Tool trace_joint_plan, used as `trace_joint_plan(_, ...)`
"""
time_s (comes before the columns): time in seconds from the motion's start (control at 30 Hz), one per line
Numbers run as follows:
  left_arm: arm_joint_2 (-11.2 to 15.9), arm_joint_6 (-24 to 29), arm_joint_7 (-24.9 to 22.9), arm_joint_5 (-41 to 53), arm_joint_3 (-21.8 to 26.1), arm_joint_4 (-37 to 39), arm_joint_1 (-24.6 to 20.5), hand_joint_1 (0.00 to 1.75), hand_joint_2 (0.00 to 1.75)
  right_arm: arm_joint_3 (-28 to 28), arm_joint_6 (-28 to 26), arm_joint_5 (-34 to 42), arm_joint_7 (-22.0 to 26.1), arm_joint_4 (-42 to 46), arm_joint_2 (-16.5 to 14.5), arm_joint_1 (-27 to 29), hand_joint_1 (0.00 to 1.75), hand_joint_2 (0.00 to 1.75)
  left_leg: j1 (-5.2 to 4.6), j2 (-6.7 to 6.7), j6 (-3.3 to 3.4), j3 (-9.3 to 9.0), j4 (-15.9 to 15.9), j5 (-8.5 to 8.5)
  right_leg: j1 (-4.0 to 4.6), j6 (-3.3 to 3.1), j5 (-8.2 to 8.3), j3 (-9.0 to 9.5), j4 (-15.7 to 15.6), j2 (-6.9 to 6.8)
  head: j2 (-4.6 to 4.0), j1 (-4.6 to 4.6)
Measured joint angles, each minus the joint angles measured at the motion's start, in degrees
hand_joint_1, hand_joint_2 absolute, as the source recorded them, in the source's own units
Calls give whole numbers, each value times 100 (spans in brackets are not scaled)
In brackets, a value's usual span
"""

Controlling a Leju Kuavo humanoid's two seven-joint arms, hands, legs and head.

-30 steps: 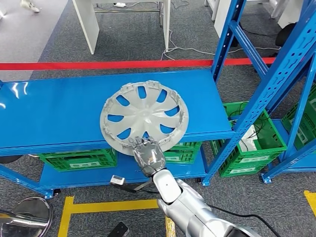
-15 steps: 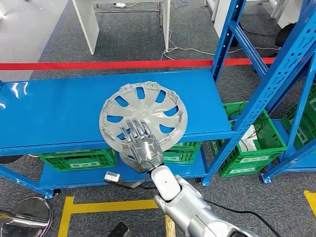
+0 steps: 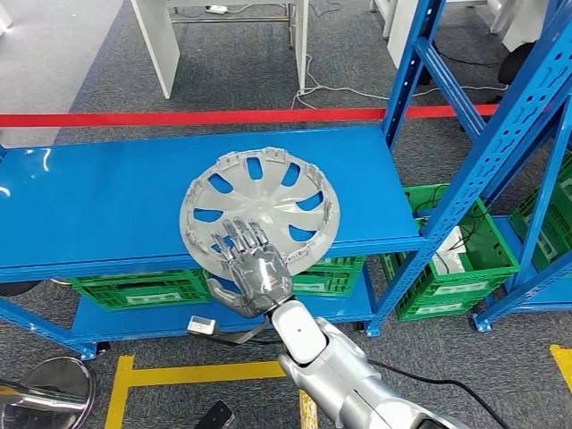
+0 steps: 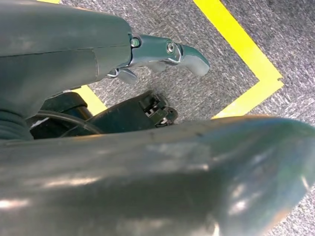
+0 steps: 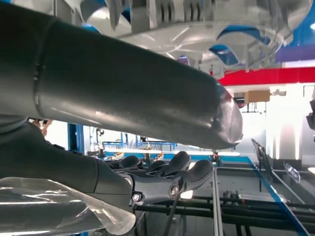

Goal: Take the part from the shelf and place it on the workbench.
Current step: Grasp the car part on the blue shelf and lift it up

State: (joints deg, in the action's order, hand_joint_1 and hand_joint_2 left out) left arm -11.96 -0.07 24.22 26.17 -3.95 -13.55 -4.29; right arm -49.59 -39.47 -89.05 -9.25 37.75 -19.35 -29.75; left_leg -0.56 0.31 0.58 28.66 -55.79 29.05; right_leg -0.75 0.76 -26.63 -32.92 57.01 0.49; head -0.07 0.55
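1. Hubcap is the part here: a silver wheel cover with slotted spokes, lying flat on the blue shelf, its near rim hanging a bit past the shelf's front edge at about 6 o'clock.

2. Right hand comes in from 6 o'clock, fingers spread flat over the cover's near face and thumb held out to the left. In the right wrist view the cover's clipped rim sits on one side of the thumb and the dark fingers on the other, so it doesn't look like it's straddling the edge. It isn't actually clamped yet.

3. Left hand hangs down by the grey carpet and the yellow floor tape. It holds nothing; whether the fingers are curled or loose I can't tell.

4. Step in hand, my guess: getting a grip on the rim. It's still on the shelf, so nothing's been carried anywhere.

5. Next move probably needs a firm pinch at that 6 o'clock edge, then a lift while keeping it level, since a wide thin disc held at one edge will want to droop. Green crates sit on the tier below.
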Motion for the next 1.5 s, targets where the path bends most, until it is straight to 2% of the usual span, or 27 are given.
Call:
trace_joint_plan(0.47, 0, 13, 0, -21, -2, 0, 0, 0, 0, -67, 2, 0, -36, -192, 3, 22, 0, 0, 0, 0, 0, 0, 0, 0, 0, 0, 0, 0, 0, 0, 0, 0)
trace_joint_plan(0.9, -3, 25, -1, -45, -40, 0, -1, 0, 0, -185, 44, 0, -427, -508, 187, 20, 0, 0, 0, 0, 0, 0, 0, 0, 0, 0, 0, -1, 0, 0, 0, -1)
trace_joint_plan(1.03, -9, 28, -4, -46, -61, 0, -2, 0, 0, -186, 52, 1, -521, -673, 247, 13, 0, 175, 0, 0, 0, 0, 0, 0, 0, 0, 0, 0, 0, 0, 0, -1)
trace_joint_plan(1.5, -10, 57, -11, -80, -96, 0, 0, 0, 0, -186, 114, 0, -678, -1005, 331, 11, 0, 175, 0, 0, 0, 0, 0, 0, 0, 0, 0, 0, 0, 0, 0, -1)
